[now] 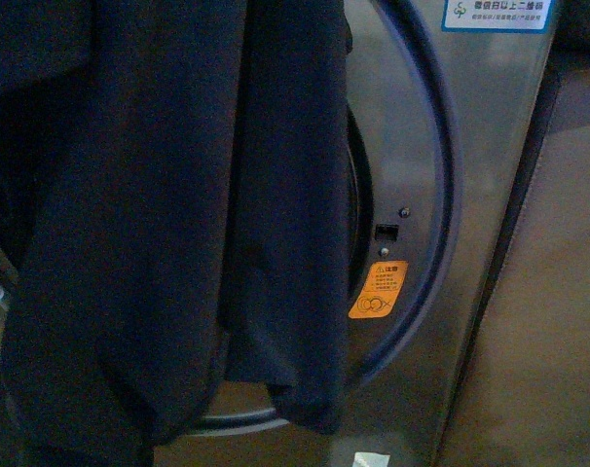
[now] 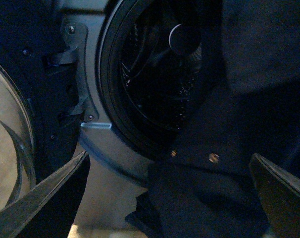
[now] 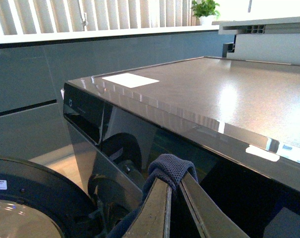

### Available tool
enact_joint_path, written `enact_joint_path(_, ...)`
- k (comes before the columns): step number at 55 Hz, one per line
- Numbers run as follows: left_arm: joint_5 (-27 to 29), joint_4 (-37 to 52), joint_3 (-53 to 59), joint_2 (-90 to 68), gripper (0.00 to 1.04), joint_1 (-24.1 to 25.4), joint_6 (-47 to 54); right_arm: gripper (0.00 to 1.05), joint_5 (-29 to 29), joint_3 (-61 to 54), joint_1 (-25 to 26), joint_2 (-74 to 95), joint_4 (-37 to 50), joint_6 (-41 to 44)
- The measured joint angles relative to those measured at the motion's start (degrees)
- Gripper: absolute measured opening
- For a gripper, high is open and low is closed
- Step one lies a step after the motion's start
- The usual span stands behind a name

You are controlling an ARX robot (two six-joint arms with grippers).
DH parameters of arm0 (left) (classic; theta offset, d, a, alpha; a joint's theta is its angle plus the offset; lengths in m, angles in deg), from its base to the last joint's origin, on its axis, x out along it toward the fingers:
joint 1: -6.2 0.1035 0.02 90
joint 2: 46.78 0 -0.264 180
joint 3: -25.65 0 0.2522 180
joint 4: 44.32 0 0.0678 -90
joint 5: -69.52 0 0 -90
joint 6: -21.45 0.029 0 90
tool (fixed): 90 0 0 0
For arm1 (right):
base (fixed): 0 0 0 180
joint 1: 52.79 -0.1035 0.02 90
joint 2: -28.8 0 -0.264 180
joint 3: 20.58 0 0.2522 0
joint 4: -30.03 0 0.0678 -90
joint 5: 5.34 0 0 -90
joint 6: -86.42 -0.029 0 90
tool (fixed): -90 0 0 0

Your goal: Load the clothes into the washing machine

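The clothes [image 1: 168, 214], a dark navy garment, hang in front of the washing machine [image 1: 422, 146] and cover most of its round porthole. In the right wrist view my right gripper [image 3: 172, 181] is shut on a bunched fold of the clothes [image 3: 169, 167], held just above the machine's front edge. My left gripper [image 2: 169, 155] is open, with its two fingers wide apart on either side of the lower clothes [image 2: 214, 193], where copper-coloured studs [image 2: 214, 158] show. Behind the fabric the dark perforated drum [image 2: 160, 74] is open.
The machine's open door [image 2: 6, 148] with its glass stands close beside the left gripper. An orange sticker [image 1: 378, 290] marks the porthole rim. A beige panel [image 1: 548, 311] adjoins the machine. A white label [image 3: 130, 80] lies on the machine's flat grey top [image 3: 229, 94].
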Motion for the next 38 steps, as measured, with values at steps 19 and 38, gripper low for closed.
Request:
enact_joint_path(19,-2.84,-0.68,-0.15,-0.5,0.98,0.92,-1.36,0.03,-0.11,0.02,0.17,-0.74,0.02,0.13)
enact_joint_path(38,-38.69,25.42,-13.77,-33.14,0.98,20.9,-18.75,0.03,-0.13,0.02,0.17,-0.76,0.02,0.15)
